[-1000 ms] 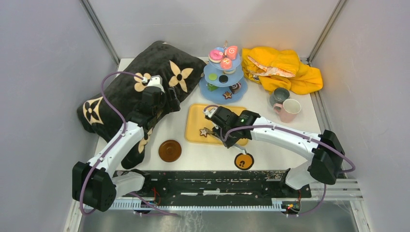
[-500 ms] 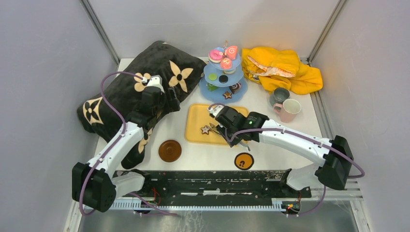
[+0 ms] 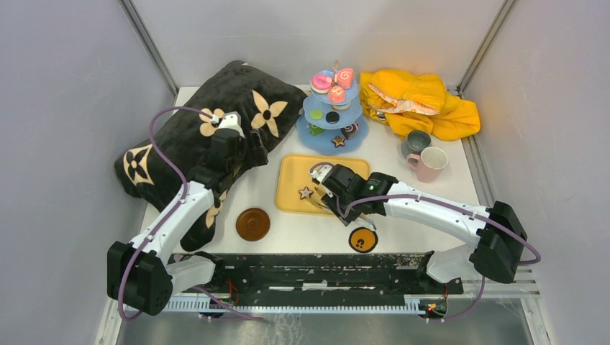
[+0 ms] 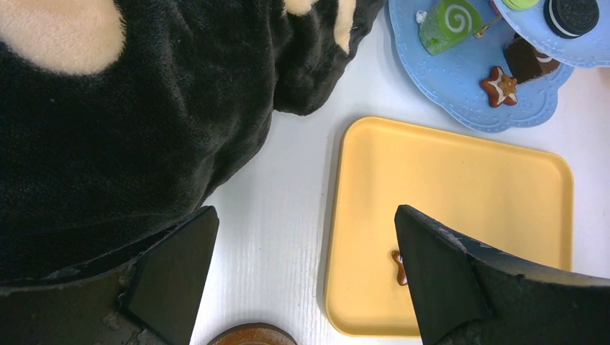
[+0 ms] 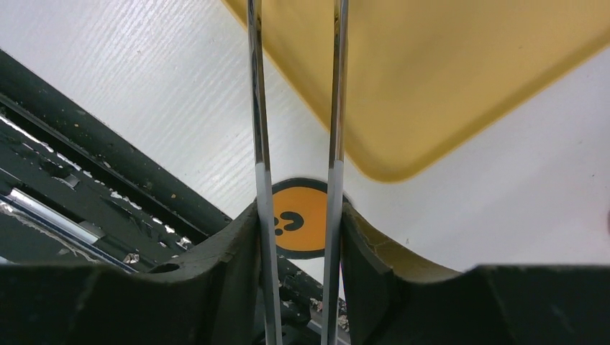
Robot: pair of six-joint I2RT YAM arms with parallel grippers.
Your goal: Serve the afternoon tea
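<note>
The light-blue three-tier stand [image 3: 332, 115] holds pink swirl rolls, chocolates and a star biscuit at the back; it also shows in the left wrist view [image 4: 460, 86]. One star biscuit [image 3: 306, 192] lies on the yellow tray [image 3: 288, 180], partly hidden by a finger in the left wrist view [image 4: 397, 264]. My right gripper [image 3: 332, 188] holds the metal tongs [image 5: 259, 108] partly open over the tray's near edge; the tong tips are out of the wrist view. My left gripper [image 3: 248, 147] is open and empty by the pillow's edge. The pink cup [image 3: 433, 164] and grey mug [image 3: 416, 142] stand at the right.
A black pillow [image 3: 208, 136] fills the left side. A yellow cloth [image 3: 421, 104] lies at the back right. A brown coaster [image 3: 253, 224] and an orange coaster with a question mark [image 3: 363, 239] lie near the front rail [image 3: 316, 269].
My right gripper with the tongs has shifted a little to the right over the tray. The left arm has not moved.
</note>
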